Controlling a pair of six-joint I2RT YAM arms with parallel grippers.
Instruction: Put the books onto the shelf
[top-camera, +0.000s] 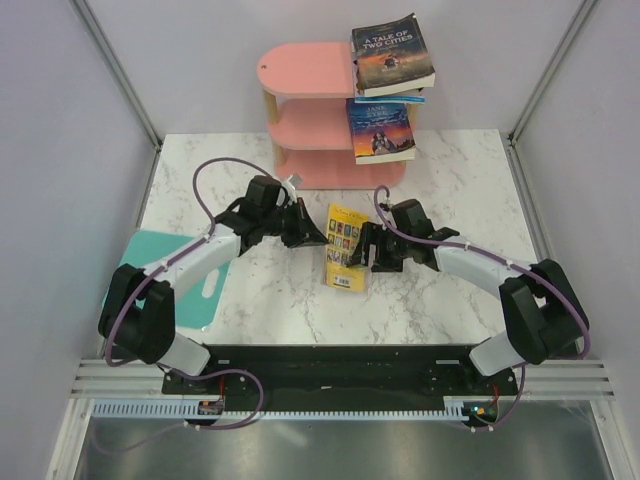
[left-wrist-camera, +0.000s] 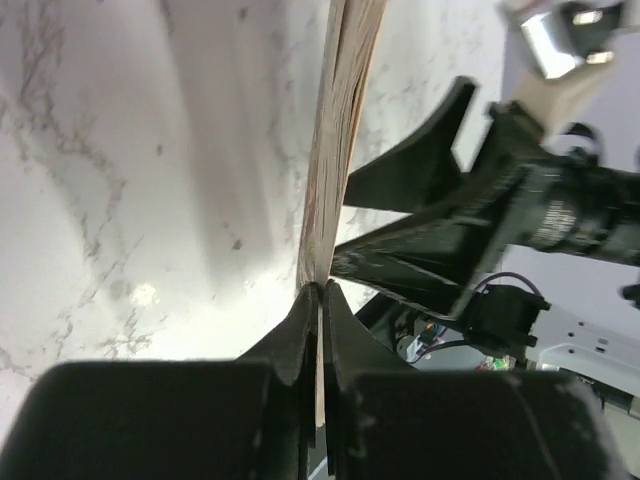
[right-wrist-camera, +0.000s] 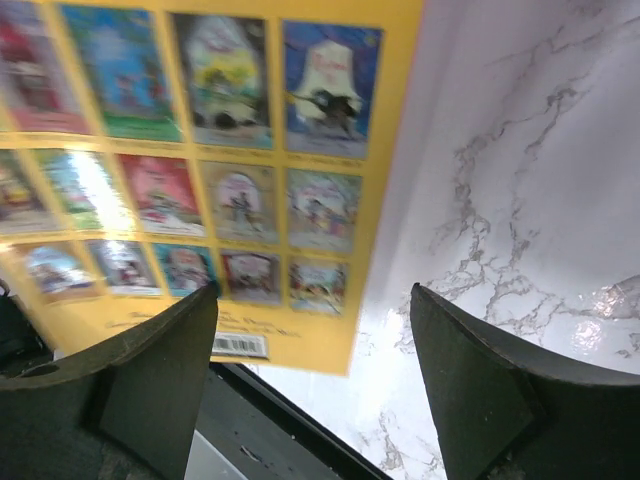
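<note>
Overhead, the yellow book is in the middle of the table, well short of the shelf and between both grippers. The left gripper is at its left edge, and the right gripper is just beside its right edge. Shelved books already overhang the shelf's right end, so a careless approach could knock them off.

From the left wrist, the jaws are clamped tight on the thin edge of the book, which is seen edge-on and looks tilted up from the table. A pinch on one edge of a floppy paperback may let it sag, swing or slip during the carry.

From the right wrist, the fingers stand wide apart and hold nothing. The book fills the left side, above one finger. I cannot tell whether that finger touches it; if it does, it could snag the cover.
</note>
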